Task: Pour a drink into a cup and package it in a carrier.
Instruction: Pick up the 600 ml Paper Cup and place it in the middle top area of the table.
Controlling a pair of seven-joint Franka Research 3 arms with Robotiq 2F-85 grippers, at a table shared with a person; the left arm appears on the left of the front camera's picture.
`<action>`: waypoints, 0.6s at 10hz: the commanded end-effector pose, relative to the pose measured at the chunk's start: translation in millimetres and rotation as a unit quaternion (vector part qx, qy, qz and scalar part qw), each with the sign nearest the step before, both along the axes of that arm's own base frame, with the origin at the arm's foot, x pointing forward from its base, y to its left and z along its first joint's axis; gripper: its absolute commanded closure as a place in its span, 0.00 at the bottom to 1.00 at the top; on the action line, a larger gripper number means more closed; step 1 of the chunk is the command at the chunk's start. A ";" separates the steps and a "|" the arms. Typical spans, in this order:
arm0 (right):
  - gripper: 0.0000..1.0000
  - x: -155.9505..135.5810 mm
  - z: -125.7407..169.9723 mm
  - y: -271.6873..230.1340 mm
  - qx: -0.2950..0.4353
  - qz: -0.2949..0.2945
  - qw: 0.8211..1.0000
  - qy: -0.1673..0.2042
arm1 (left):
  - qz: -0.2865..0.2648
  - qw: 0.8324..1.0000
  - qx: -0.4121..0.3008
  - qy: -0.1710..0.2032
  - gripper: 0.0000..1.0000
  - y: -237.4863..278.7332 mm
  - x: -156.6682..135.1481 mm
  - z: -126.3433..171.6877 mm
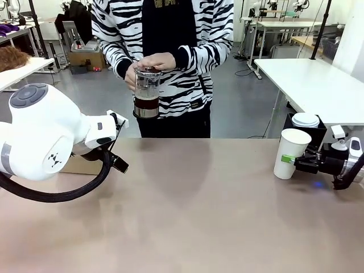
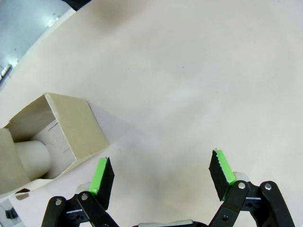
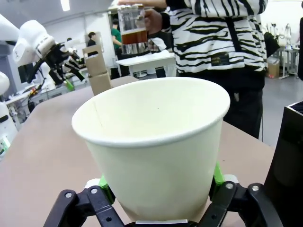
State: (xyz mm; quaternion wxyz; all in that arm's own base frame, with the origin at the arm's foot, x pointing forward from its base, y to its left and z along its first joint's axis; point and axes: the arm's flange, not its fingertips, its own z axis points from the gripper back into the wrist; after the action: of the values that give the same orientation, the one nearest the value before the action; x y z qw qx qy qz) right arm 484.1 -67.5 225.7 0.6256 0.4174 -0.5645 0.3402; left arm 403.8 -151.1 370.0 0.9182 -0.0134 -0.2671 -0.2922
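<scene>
Clamping white paper cup at three o'clock with right pincer; left pincer wide open beside cardboard carrier.

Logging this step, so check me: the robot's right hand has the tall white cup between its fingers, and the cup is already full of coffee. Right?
No. The cup in the right hand is empty: the right wrist view shows its bare white inside. The coffee is in the pitcher the person holds.
</scene>
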 end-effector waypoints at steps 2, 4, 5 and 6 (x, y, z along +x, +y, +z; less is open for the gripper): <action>0.20 -0.2 0.8 -0.1 0.000 0.000 1.000 -0.002 | 0.000 1.000 0.000 0.000 0.00 -0.1 -0.3 0.4; 0.20 -0.2 0.8 -0.1 0.000 0.000 1.000 -0.002 | 0.000 1.000 0.000 0.000 0.00 -0.1 -0.3 0.4; 0.20 -0.1 0.0 -0.6 0.000 -0.001 1.000 0.000 | 0.000 1.000 0.000 0.000 0.00 -0.1 -0.3 0.4; 0.20 -5.5 17.4 13.8 -0.008 -0.005 1.000 0.001 | 0.000 1.000 0.000 0.000 0.00 -0.1 -0.3 0.4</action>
State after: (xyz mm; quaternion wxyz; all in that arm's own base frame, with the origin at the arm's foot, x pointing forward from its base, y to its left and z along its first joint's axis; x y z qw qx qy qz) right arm 483.5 -65.8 228.5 0.6247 0.4164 -0.5649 0.3422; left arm 403.8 -151.1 370.0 0.9182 -0.0134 -0.2671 -0.2922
